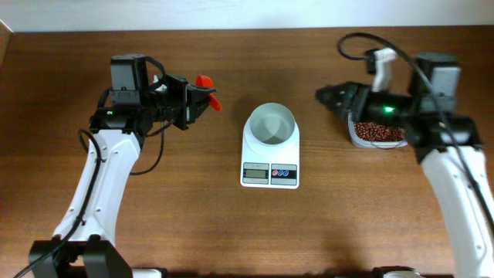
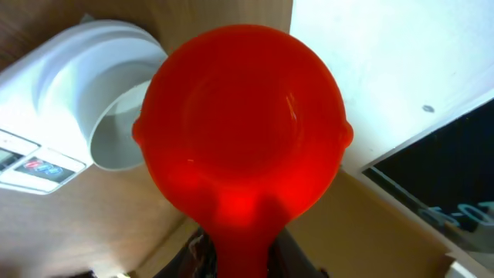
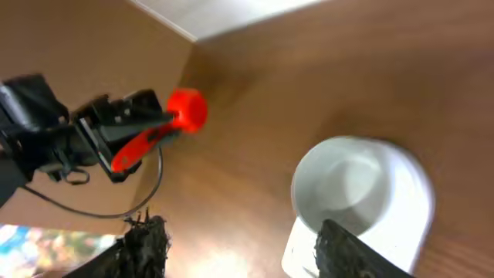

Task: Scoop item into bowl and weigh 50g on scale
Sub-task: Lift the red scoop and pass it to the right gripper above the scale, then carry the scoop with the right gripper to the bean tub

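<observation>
The white bowl (image 1: 271, 125) stands empty on the white scale (image 1: 270, 158) at the table's middle; both also show in the left wrist view, bowl (image 2: 108, 139) and scale (image 2: 31, 166), and in the right wrist view, bowl (image 3: 347, 189). My left gripper (image 1: 187, 102) is shut on the handle of a red scoop (image 1: 207, 91), left of the bowl; the scoop's cup (image 2: 243, 116) looks empty. The beans (image 1: 378, 133) lie in a clear tub (image 1: 356, 139) at the right, partly under my right arm. My right gripper (image 1: 328, 97) is open and empty between bowl and tub.
The scale's grey display (image 1: 255, 174) and blue and red buttons (image 1: 282, 174) face the front edge. A pale wall runs along the table's far edge. Cables hang from both arms.
</observation>
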Motion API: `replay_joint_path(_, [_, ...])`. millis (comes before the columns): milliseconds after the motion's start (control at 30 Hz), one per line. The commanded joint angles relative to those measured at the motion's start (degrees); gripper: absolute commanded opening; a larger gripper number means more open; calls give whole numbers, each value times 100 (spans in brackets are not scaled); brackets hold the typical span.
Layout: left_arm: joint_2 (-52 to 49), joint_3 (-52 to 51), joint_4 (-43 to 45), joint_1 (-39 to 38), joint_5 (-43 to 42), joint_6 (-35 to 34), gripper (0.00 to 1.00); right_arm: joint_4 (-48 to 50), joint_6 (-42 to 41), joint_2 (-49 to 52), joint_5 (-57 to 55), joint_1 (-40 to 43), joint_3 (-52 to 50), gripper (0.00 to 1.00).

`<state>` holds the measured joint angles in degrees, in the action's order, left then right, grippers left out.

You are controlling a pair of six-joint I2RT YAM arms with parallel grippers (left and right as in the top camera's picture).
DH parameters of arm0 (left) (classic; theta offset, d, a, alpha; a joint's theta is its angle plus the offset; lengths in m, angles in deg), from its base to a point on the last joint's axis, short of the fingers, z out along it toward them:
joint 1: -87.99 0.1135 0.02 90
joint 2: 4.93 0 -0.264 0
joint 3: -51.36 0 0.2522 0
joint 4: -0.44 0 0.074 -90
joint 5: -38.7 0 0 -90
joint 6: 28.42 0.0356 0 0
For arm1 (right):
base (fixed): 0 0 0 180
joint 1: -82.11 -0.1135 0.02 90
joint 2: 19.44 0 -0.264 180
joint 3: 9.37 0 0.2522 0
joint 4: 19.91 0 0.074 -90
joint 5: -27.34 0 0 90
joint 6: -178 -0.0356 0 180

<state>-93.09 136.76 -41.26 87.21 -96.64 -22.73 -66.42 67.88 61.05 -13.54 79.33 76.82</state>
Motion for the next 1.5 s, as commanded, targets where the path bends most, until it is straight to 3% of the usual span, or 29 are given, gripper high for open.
replay_joint_path(0, [87,63,170,-188,-247,-614,0,9,-487,-72,-970,-667,249,62])
replay_joint_path(167, [87,63,715,-649,87,-1154,0,-98,-935,-72,-2769,-1812,511,63])
replay_joint_path(367, [87,63,708,-1019,643,-1191,0,-31,-933,-61,-4367,-2800,511,68])
replay_joint_path(533, [87,63,562,-1187,1257,-1189,0,238,-933,-57,-4385,-3228,509,67])
replay_joint_path(867, [87,63,588,-1497,1493,-1399,0,461,-1512,332,-4706,-3471,505,66])
replay_joint_path(933, [87,63,623,-1565,1456,-1399,0,470,-1512,433,-4843,-3471,505,60])
replay_joint_path(1033, [87,63,625,-1596,1342,-1399,0,485,-1576,610,-4988,-3471,505,38])
replay_joint_path(1200, [87,63,623,-1596,1322,-1394,0,769,-1574,708,-5165,-3464,505,18])
replay_joint_path(1300, [87,63,623,-1596,1322,-1375,0,896,-1574,710,-5305,-3464,505,21])
replay_joint_path(1333, [87,63,621,-1596,1325,-1375,0,970,-1574,708,-5278,-3467,505,34])
replay_joint_path(1367, [87,63,623,-1596,1325,-1377,0,992,-1576,708,-5281,-3467,505,38])
replay_joint_path(1467, [87,63,623,-1596,1325,-1377,0,1016,-1574,708,-5261,-3467,505,40])
